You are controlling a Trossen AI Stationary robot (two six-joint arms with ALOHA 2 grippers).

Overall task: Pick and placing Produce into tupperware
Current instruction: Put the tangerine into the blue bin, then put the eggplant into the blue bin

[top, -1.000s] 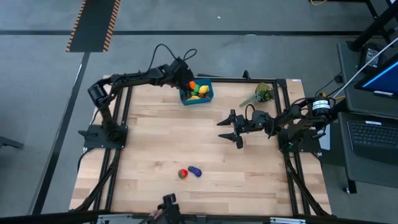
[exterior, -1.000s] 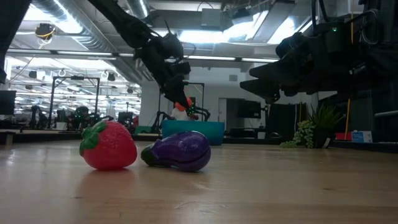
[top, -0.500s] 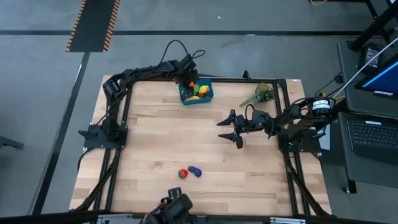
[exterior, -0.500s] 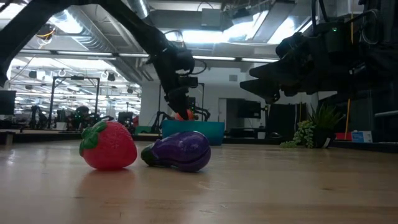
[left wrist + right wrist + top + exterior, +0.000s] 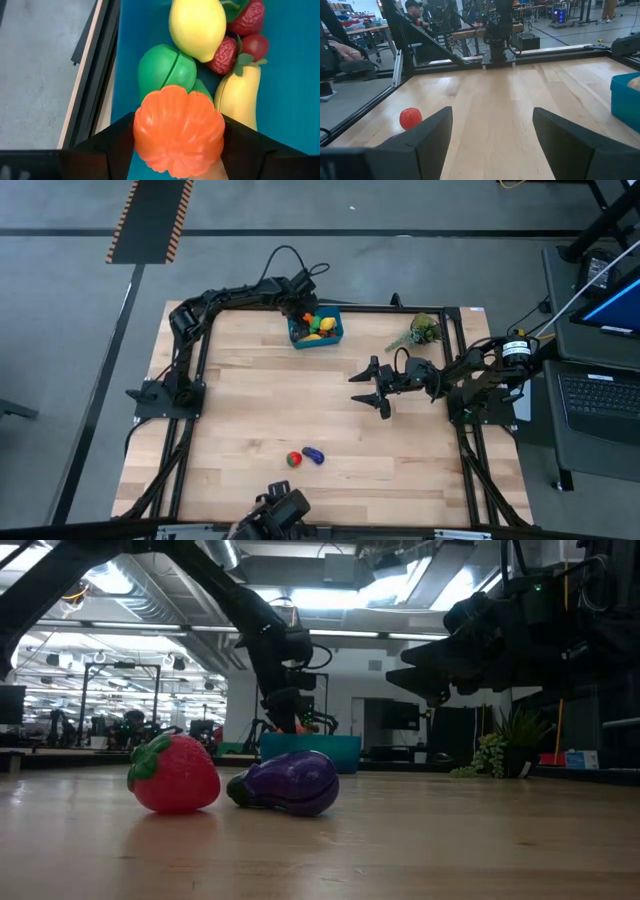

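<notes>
The blue tupperware (image 5: pixel 318 329) stands at the table's far edge and holds a lemon (image 5: pixel 197 27), a green pepper (image 5: pixel 165 70), a banana (image 5: pixel 241 94) and strawberries (image 5: pixel 225 52). My left gripper (image 5: pixel 302 307) hangs over its left end, shut on a ribbed orange (image 5: pixel 179 131). A red strawberry (image 5: pixel 293 460) and a purple eggplant (image 5: pixel 314 454) lie side by side on the wood near the table's near edge. My right gripper (image 5: pixel 366 387) waits open above the middle right of the table, with nothing between its fingers. My left gripper pinches the orange by its two opposite sides (image 5: pixel 141 134) between its two fingers (image 5: pixel 117 142). The fingers slant steeply down from the table's left. The orange hangs inside the tupperware's rim, just over the green pepper; whether it touches the pepper cannot be told.
A leafy green sprig (image 5: pixel 421 332) lies at the far right of the table. A black frame rail (image 5: pixel 380 309) runs along the table's edges, close behind the tupperware. Bare wood lies between the tupperware and the two pieces near the front.
My left gripper has tipped more steeply downward and sunk toward the tupperware with the orange, which now hangs low at the box's rim. Its arm's elbow has swung toward the table's far left corner. The grip has stayed shut.
</notes>
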